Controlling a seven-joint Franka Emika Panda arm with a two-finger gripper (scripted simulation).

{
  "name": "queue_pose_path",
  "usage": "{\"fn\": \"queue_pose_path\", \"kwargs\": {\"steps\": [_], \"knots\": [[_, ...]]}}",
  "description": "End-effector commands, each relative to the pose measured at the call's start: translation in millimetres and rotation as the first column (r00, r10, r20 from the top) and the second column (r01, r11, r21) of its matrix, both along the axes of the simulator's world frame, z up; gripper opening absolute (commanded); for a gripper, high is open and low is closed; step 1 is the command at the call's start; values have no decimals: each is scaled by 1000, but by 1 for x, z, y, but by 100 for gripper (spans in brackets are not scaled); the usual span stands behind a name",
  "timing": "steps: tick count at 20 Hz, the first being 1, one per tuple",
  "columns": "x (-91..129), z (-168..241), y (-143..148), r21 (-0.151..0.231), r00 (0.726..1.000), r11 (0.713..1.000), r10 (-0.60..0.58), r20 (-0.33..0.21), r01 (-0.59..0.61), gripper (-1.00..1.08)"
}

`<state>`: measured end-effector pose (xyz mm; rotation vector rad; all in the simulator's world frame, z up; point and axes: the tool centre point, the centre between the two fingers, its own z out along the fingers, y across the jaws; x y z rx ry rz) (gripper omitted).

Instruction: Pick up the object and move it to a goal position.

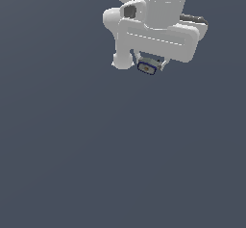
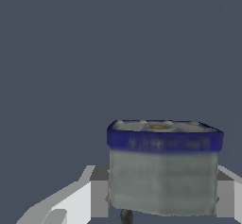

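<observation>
The object (image 1: 147,67) is a tiny boxy item with a navy-blue rim, grey face and a small brown-orange spot. It sits just under the white arm in the upper middle of the exterior view. In the wrist view the object (image 2: 163,168) fills the space between my two fingers (image 2: 98,194), which press against its grey sides. My gripper (image 1: 150,66) is shut on the object and mostly hidden by the arm in the exterior view.
The white arm (image 1: 153,25) fills the upper middle of the exterior view. A plain dark grey-blue surface (image 1: 96,164) lies all around. No goal marker shows.
</observation>
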<state>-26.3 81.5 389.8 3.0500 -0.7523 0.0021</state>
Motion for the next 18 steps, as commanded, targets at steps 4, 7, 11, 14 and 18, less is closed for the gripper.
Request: {"fn": "queue_pose_path", "kwargs": {"steps": [4,7,11,14,18], "knots": [[-7,43,6,0,1000,1000,0,-1,0,-100],[-8,59,8,0,1000,1000,0,-1,0,-100],[-10,73,10,0,1000,1000,1,-1,-1,-100],[-10,77,10,0,1000,1000,1,-1,-1,-100],[-9,77,11,0,1000,1000,1,-1,-1,-100]]}}
